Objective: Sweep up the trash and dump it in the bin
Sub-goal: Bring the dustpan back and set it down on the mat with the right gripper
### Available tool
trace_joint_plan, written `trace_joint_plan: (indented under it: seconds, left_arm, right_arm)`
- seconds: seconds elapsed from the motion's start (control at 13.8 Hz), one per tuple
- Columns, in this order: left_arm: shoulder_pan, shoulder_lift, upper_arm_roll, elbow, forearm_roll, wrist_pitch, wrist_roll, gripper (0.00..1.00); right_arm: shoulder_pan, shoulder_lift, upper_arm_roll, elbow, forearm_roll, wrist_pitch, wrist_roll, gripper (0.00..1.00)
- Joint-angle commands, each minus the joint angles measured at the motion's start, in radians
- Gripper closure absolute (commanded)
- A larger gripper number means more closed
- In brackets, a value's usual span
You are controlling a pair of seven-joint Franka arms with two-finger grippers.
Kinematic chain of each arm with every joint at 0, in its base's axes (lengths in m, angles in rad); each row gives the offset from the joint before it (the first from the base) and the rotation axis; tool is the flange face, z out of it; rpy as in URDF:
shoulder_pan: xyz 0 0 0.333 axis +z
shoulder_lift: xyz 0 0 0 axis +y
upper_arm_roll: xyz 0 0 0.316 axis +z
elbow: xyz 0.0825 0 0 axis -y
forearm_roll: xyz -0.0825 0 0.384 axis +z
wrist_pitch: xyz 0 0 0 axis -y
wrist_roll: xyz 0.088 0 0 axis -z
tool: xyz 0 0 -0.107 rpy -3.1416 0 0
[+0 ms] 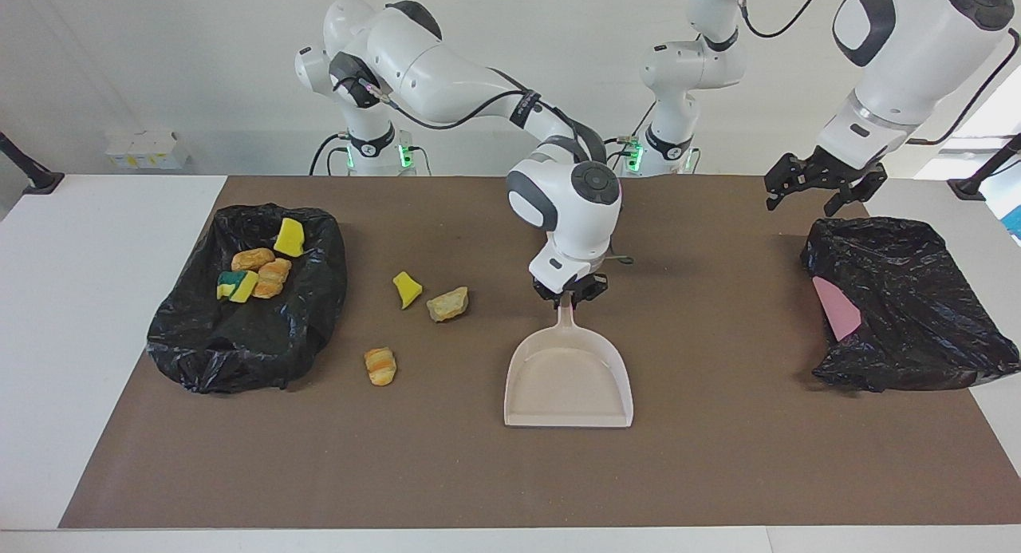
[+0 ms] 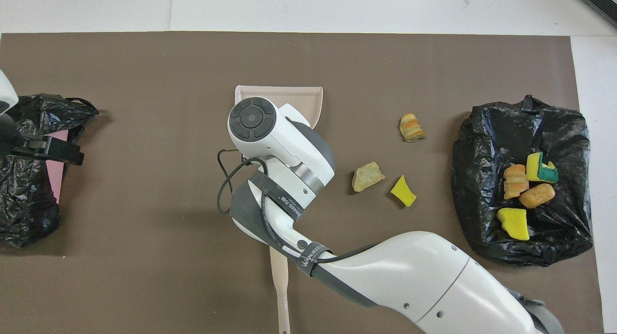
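A beige dustpan (image 1: 568,377) lies flat at the table's middle, its mouth pointing away from the robots. My right gripper (image 1: 569,295) is shut on its handle; in the overhead view the arm hides all but the pan's rim (image 2: 308,99). Three trash pieces lie on the mat between the pan and the bin: a yellow sponge chunk (image 1: 407,288) (image 2: 403,191), a brownish lump (image 1: 447,304) (image 2: 368,176) and a croissant-like lump (image 1: 380,366) (image 2: 411,127). The black-lined bin (image 1: 239,345) (image 2: 482,146) at the right arm's end holds several pieces. My left gripper (image 1: 804,200) hangs open.
A second black bag (image 1: 917,314) (image 2: 24,204) with a flat pink sheet (image 1: 836,310) (image 2: 57,180) in it lies at the left arm's end, under my left gripper. A pale stick (image 2: 280,286) shows on the mat below the right arm. Brown mat (image 1: 718,457) covers the table.
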Motion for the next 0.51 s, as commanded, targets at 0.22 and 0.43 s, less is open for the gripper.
trace_joint_plan:
  seconds: [0.22,0.43]
  left_arm:
    - [-0.009,-0.021,-0.002,-0.025,0.008,0.039,-0.011,0.0]
    - [-0.008,-0.02,-0.002,-0.026,0.008,0.039,-0.008,0.0]
  right_arm:
    - [-0.045,-0.046,0.006,-0.023,0.017,0.028,-0.054,0.36]
    - [-0.057,-0.126,0.007,-0.034,0.026,-0.015,-0.063,0.18]
